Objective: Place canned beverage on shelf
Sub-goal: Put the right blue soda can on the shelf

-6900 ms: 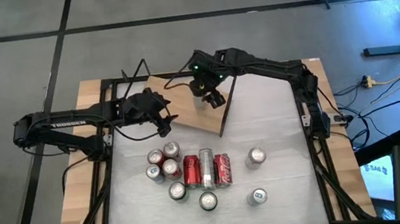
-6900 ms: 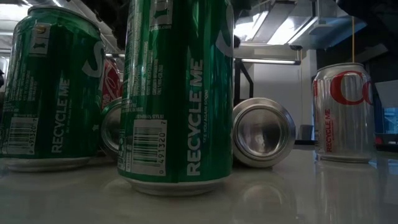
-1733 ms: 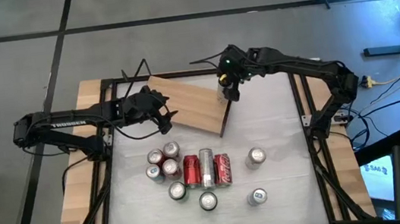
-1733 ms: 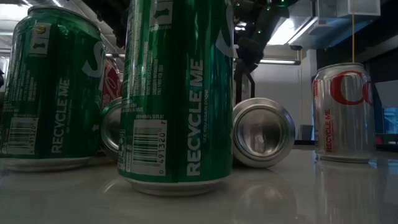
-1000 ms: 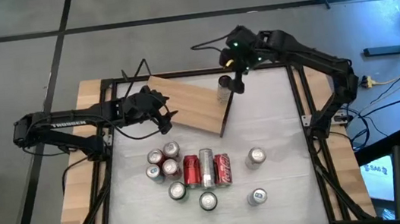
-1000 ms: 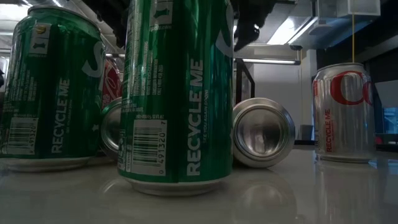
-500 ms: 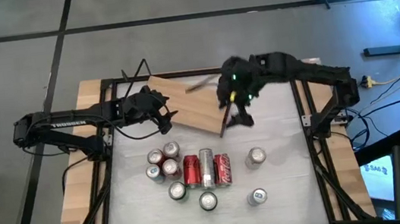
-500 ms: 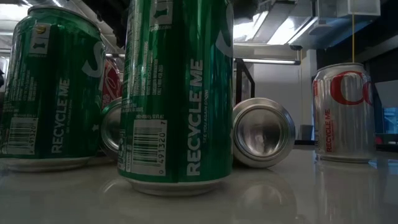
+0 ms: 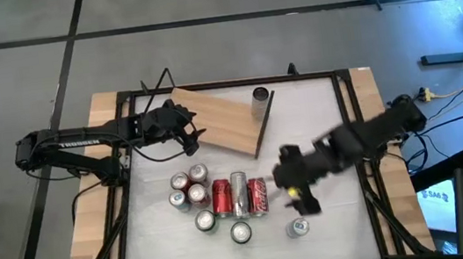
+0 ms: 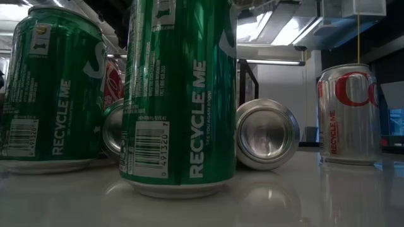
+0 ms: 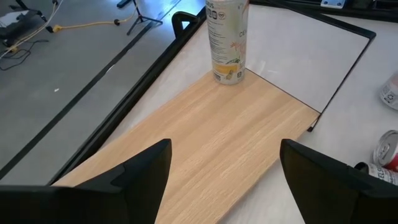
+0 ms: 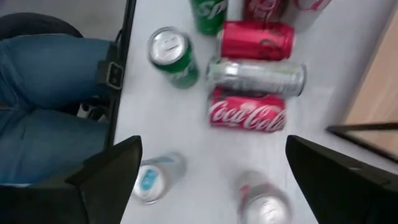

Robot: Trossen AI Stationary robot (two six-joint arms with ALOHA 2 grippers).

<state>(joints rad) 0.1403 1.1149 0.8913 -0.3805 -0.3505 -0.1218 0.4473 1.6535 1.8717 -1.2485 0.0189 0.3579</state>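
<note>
The shelf [image 9: 222, 126], a light wooden board, lies slanted at the table's far middle. One pale can [image 9: 260, 98] stands upright on its far right corner and also shows in the left wrist view [image 11: 227, 40]. My left gripper [image 9: 190, 135] stands open over the shelf's left end [image 11: 211, 155]. My right gripper [image 9: 300, 196], blurred, hangs open above the loose cans at the near right. Between its fingers [image 12: 211, 180] a silver can top [image 12: 264, 202] and a blue-topped can [image 12: 152, 177] stand on the table. My left gripper has its two fingers [image 11: 140, 177] spread over the shelf's left end, slanting down from the table's left. I cannot tell whether they touch the board.
A cluster of cans [image 9: 218, 197] fills the near middle: red and silver ones lying [image 12: 255, 74], green ones upright [image 10: 180, 94]. Another can [image 9: 296, 226] stands near right. A black frame [image 9: 351, 132] rims the table. A person's legs in jeans [image 12: 50, 93] are by the near edge.
My right gripper has swung away from the can on the shelf, from the far edge toward the near edge, to above the loose cans at the near right, staying open and turning as it went. The can stays upright on the shelf.
</note>
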